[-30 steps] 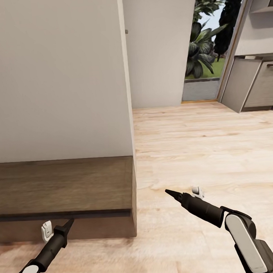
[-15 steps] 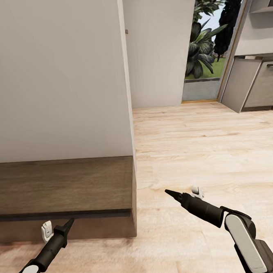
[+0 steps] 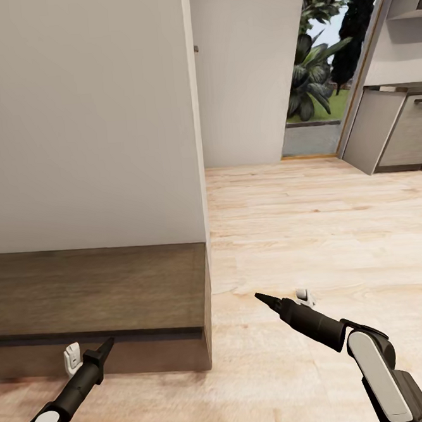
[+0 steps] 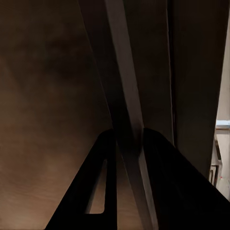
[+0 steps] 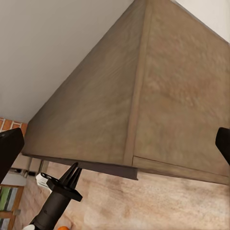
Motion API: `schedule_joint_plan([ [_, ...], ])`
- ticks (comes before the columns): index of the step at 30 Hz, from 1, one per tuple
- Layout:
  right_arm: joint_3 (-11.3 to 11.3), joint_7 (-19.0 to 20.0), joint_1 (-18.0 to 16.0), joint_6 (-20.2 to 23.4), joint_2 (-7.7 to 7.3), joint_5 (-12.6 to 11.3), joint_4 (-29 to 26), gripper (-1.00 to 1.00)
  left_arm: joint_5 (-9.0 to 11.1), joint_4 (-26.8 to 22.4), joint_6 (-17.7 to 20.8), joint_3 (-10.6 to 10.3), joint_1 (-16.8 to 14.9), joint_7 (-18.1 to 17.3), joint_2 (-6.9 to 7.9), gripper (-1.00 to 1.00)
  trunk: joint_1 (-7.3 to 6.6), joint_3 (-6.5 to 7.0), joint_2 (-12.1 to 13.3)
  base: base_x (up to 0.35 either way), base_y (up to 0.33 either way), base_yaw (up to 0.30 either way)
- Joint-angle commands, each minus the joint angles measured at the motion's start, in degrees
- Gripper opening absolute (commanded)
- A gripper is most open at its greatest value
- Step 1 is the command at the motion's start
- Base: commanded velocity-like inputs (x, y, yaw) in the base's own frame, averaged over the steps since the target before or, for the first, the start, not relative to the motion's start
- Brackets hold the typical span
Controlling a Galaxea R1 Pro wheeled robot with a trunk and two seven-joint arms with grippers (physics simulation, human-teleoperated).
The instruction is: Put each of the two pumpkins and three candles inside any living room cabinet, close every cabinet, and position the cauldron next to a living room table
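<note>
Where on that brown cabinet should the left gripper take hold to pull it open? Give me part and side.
Probably the front panel's top edge, at the dark recess beneath the cabinet's overhanging top. Come in from the front, where the left gripper sits, one of its fingers hooked into the gap: the flat face has no handle.

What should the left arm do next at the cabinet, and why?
Probably grip the lip with the left claw and pull straight back, to open the cabinet. Its fingers already straddle that thin lip under the top, and the front looks shut. The right claw hangs open over the floor, holding nothing.
</note>
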Motion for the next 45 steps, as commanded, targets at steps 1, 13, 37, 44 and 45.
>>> schedule_joint_plan([
  [1, 0.0, 0.0, 0.0, 0.0, 0.00, 0.0, 0.0, 1.00, -0.9, 0.1, -0.5, -0.1, 0.0, 0.2, -0.05, -1.00, 0.01, 0.01, 0.0, 0.002, 0.000, 0.000],
  [13, 0.0, 0.0, 0.0, 0.0, 0.00, 0.0, 0.0, 1.00, -0.9, 0.1, -0.5, -0.1, 0.0, 0.1, -0.06, -1.00, 0.01, 0.01, 0.0, 0.000, 0.000, 0.000],
  [37, 0.0, 0.0, 0.0, 0.0, 0.05, -0.1, 0.0, 1.00, -0.9, 0.1, -0.5, -0.1, 0.0, 0.2, -0.16, -1.00, 0.01, 0.01, 0.0, -0.079, 0.000, 0.000],
  [44, 0.0, 0.0, 0.0, -0.1, 0.00, 0.0, 0.2, 1.00, -0.9, 0.1, -0.5, -0.1, 0.0, 0.2, -0.15, -1.00, 0.01, 0.01, 0.0, -0.143, 0.000, 0.000],
  [45, 0.0, 0.0, 0.0, -0.1, 0.00, 0.0, 0.2, 1.00, -0.9, 0.1, -0.5, -0.1, 0.0, 0.2, -0.15, -1.00, 0.01, 0.01, 0.0, -0.155, 0.000, 0.000],
])
